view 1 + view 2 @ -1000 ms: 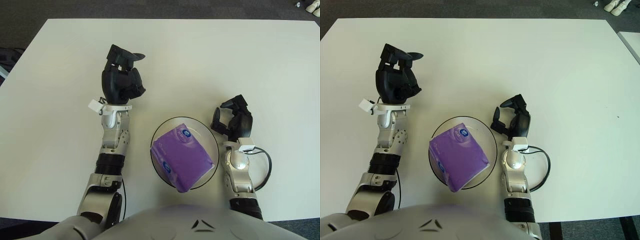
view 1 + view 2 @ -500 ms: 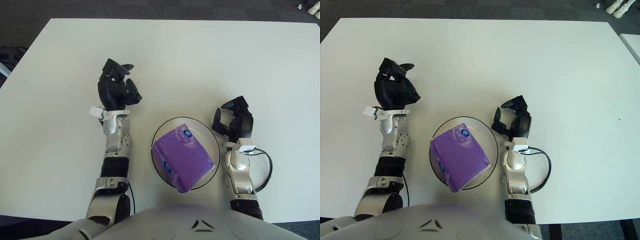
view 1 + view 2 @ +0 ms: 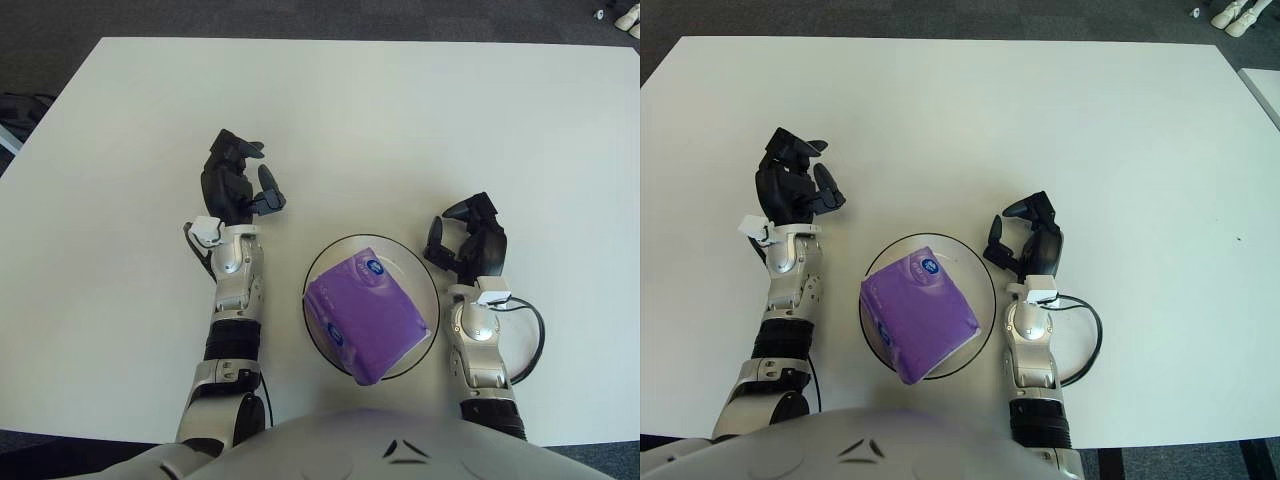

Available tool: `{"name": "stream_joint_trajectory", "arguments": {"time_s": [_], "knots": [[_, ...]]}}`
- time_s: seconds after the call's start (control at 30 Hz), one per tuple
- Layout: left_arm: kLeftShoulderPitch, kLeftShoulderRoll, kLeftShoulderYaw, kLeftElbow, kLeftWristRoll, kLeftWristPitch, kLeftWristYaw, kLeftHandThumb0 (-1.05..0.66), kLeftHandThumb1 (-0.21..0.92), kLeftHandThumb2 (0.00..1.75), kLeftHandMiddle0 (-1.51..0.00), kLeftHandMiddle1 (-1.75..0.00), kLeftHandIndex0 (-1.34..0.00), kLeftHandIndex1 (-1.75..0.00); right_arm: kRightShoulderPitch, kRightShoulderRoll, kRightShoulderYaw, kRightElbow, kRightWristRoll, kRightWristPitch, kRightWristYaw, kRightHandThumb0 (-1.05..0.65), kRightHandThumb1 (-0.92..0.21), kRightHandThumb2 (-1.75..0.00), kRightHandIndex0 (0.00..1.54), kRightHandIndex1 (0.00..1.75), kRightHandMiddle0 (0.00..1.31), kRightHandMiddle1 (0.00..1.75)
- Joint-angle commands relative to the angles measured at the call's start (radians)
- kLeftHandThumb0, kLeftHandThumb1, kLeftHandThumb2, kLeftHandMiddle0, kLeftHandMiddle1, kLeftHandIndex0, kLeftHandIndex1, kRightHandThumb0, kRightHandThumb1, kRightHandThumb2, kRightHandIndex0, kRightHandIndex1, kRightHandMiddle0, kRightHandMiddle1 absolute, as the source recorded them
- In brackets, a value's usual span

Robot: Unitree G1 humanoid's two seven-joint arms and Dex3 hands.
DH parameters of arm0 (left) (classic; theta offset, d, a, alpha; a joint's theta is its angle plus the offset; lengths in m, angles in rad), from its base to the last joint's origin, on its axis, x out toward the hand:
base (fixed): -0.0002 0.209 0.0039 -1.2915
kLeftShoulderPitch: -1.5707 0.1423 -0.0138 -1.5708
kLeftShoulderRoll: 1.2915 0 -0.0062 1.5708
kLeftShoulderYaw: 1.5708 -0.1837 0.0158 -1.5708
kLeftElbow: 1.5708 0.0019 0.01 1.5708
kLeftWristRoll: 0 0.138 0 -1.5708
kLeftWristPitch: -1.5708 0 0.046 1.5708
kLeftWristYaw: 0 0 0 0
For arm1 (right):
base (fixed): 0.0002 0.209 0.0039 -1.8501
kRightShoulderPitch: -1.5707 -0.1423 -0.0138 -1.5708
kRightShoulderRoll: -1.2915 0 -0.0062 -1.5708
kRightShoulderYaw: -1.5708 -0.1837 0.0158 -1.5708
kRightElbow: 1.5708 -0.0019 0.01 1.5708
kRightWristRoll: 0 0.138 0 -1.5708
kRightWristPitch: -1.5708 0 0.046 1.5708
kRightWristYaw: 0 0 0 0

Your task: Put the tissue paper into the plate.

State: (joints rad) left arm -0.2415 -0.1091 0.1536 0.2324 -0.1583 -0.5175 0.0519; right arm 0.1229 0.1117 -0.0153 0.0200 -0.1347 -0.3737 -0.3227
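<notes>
A purple tissue pack [image 3: 365, 314] lies in the plate [image 3: 425, 272], a clear round dish with a dark rim, near the front edge of the white table [image 3: 380, 120]; the pack sits tilted, one corner reaching over the plate's near rim, and a small blue round mark shows near its far corner; the left hand [image 3: 235, 186] shows to the left of the plate and a little farther back, apart from it, its black fingers loosely spread and holding nothing; whether it touches the table I cannot tell; its silver forearm runs back toward the robot's body at the bottom of the view; the right hand [image 3: 467, 239] shows just beside the plate's right rim, fingers relaxed and partly curled, empty, with a gap between thumb and fingers; a black cable [image 3: 527, 340] loops on the table beside the right forearm.
</notes>
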Motion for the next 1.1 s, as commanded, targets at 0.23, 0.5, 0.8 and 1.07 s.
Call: {"name": "stream_joint_trajectory", "arguments": {"time_s": [0.23, 0.5, 0.8, 1.07], "knots": [[0.101, 0.009, -0.013, -0.05, 0.059, 0.123, 0.034, -0.56, 0.15, 1.53, -1.32, -1.75, -0.76, -1.75, 0.077, 0.01, -0.014, 0.084, 0.02, 0.049, 0.015, -0.47, -0.36, -1.27, 1.07, 1.75, 0.57, 1.75], [0.148, 0.012, -0.024, -0.057, 0.101, 0.163, 0.053, -0.53, 0.19, 1.47, -1.2, -1.75, -0.71, -1.75, 0.074, 0.008, -0.022, 0.093, 0.018, 0.033, 0.018, -0.47, -0.36, -1.28, 1.07, 1.75, 0.58, 1.75], [0.181, 0.015, -0.031, -0.046, 0.15, 0.205, 0.076, -0.5, 0.27, 1.39, -1.08, -1.75, -0.65, -1.75, 0.071, 0.005, -0.024, 0.1, 0.004, 0.017, 0.011, -0.47, -0.35, -1.28, 1.08, 1.75, 0.58, 1.75], [0.2, 0.027, -0.038, -0.008, 0.147, 0.229, 0.054, -0.48, 0.31, 1.33, -1.04, -1.75, -0.61, -1.75, 0.076, 0.004, -0.022, 0.083, 0.006, 0.028, 0.019, -0.47, -0.35, -1.28, 1.07, 1.75, 0.58, 1.75]]}}
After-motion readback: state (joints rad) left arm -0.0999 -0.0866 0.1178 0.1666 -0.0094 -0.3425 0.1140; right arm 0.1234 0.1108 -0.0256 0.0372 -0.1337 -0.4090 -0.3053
